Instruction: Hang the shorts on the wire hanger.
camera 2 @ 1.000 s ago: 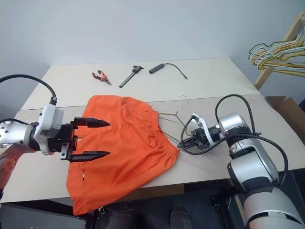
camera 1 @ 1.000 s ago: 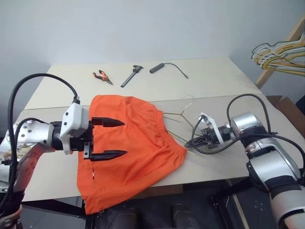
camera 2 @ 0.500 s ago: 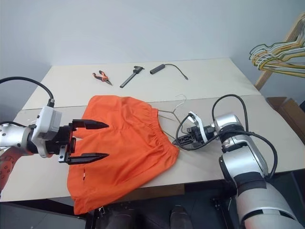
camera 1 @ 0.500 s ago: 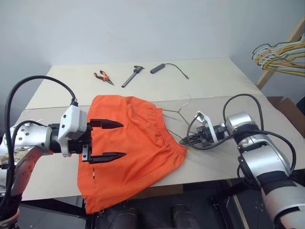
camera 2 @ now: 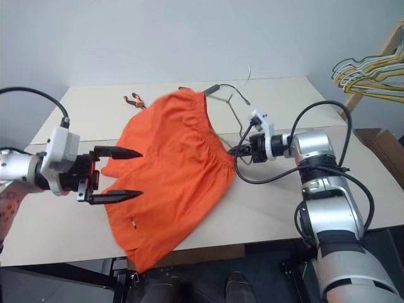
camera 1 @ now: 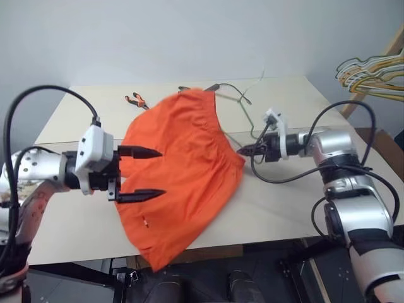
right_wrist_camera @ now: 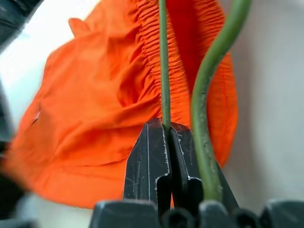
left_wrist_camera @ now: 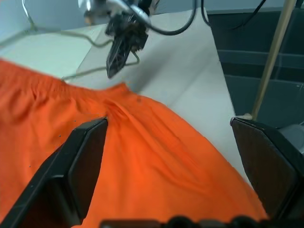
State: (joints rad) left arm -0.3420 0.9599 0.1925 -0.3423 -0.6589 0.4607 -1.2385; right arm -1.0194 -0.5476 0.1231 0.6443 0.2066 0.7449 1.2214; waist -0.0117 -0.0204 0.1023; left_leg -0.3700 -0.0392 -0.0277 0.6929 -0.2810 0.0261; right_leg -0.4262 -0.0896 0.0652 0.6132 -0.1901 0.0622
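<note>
The orange shorts (camera 1: 180, 170) are lifted at the waistband, draped over the thin wire hanger (camera 2: 231, 106), whose hook (camera 2: 248, 72) points up. Their lower leg trails over the table's front edge. My right gripper (camera 1: 243, 151) is shut on the hanger's wire beside the gathered waistband, as the right wrist view shows: fingers (right_wrist_camera: 149, 156) pinching the wire hanger (right_wrist_camera: 163, 71) against the shorts (right_wrist_camera: 104, 118). My left gripper (camera 1: 158, 172) stands open at the shorts' left side, fingers spread, nothing between them. In the left wrist view the shorts (left_wrist_camera: 142, 156) lie ahead and the right gripper (left_wrist_camera: 121, 52) is beyond.
Orange-handled pliers (camera 1: 134, 100) and a black corded tool (camera 2: 211, 89) lie at the back of the beige table (camera 1: 303, 189). A bunch of yellow, white and green hangers (camera 1: 372, 69) hangs on a wooden rack at the far right.
My right gripper has risen and rolled with the hanger, pulling the shorts' waistband up off the table and tilting the hook upward. The left gripper has stayed about where it was, open.
</note>
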